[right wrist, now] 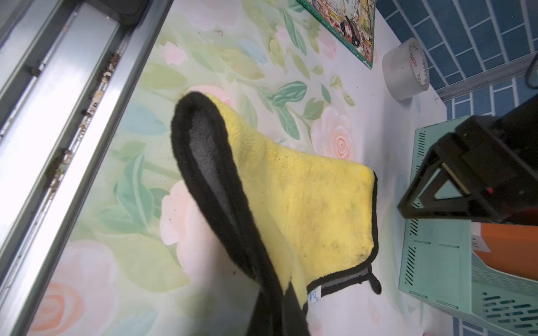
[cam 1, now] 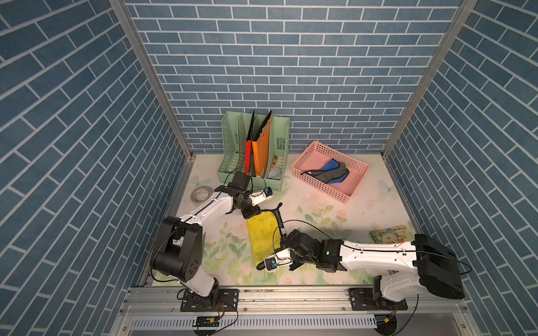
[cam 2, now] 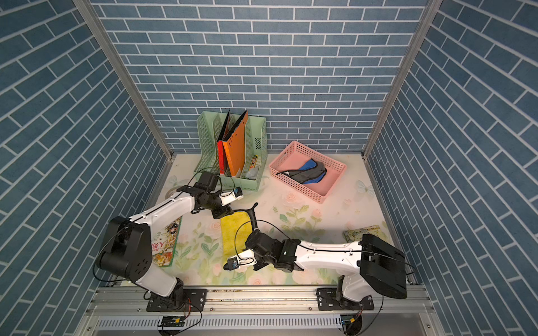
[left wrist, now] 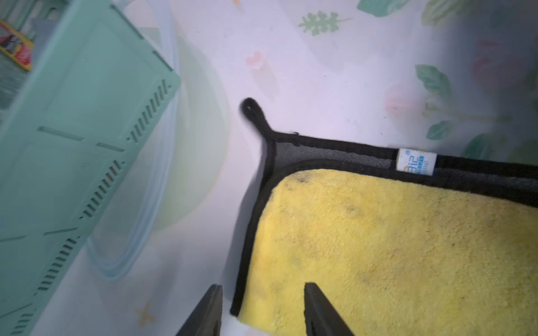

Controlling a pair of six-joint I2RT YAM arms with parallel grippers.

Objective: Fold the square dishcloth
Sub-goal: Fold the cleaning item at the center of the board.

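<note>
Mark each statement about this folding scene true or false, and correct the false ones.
1. The dishcloth shows a yellow face with black edging. True.
2. The left claw is clamped on the dishcloth. False: the left claw's jaws stand open over one corner of it.
3. The right claw is shut on the dishcloth's raised black edge. True.
4. The pink basket is empty. False: the pink basket holds a blue and grey item.
5. An orange folder stands in the green file rack. True.
</note>
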